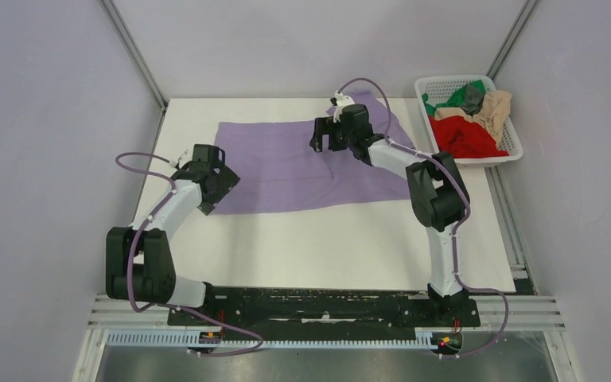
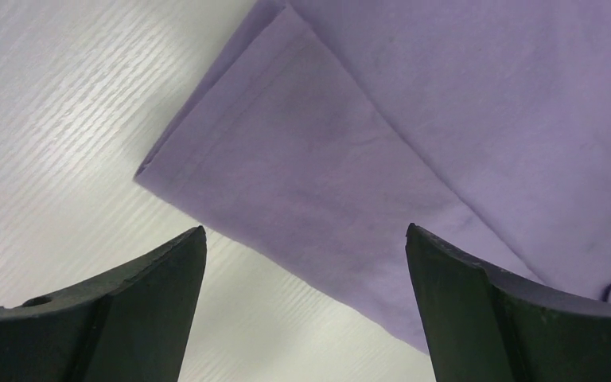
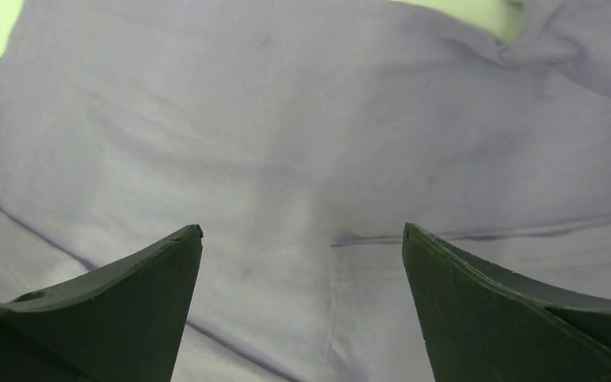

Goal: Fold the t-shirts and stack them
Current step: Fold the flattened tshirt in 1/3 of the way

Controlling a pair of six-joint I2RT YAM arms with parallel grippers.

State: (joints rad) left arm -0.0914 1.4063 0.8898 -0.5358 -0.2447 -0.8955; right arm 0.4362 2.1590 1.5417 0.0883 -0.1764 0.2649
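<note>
A purple t-shirt [image 1: 286, 167] lies spread flat on the white table, partly folded. My left gripper [image 1: 221, 185] hovers open over its near left corner; the left wrist view shows that folded corner [image 2: 286, 167] just beyond the open jaws, nothing between them. My right gripper [image 1: 324, 137] is open above the shirt's far middle; the right wrist view shows purple cloth [image 3: 286, 159] with seams and creases beneath the empty jaws.
A white basket [image 1: 511, 155] at the far right holds several crumpled shirts: red [image 1: 465, 137], tan [image 1: 493, 107], green and grey. The bare white table top [image 1: 326, 247] stretches in front of the shirt. Grey walls enclose the sides.
</note>
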